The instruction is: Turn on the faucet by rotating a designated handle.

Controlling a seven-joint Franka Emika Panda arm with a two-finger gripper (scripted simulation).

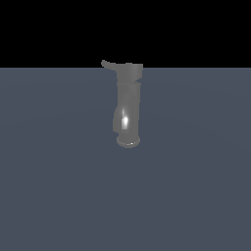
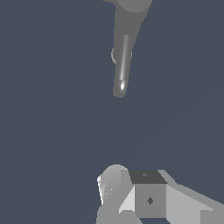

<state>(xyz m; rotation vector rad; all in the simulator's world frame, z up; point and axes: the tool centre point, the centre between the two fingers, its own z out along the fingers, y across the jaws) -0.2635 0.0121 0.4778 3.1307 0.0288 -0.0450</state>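
The faucet stands upright on the flat grey floor, a glossy grey cylinder with a flared base and a wider top cap. Its handle is a thin lever jutting from the cap toward the exterior view's left. In the wrist view I look down on the faucet, with its pale tip pointing toward my gripper and the cap at the frame edge. My gripper is well apart from that tip. Its two fingers sit pressed together with nothing between them. The exterior view does not show the gripper.
A plain dark grey floor spreads all around the faucet, with a black background above it. No other objects show in either view.
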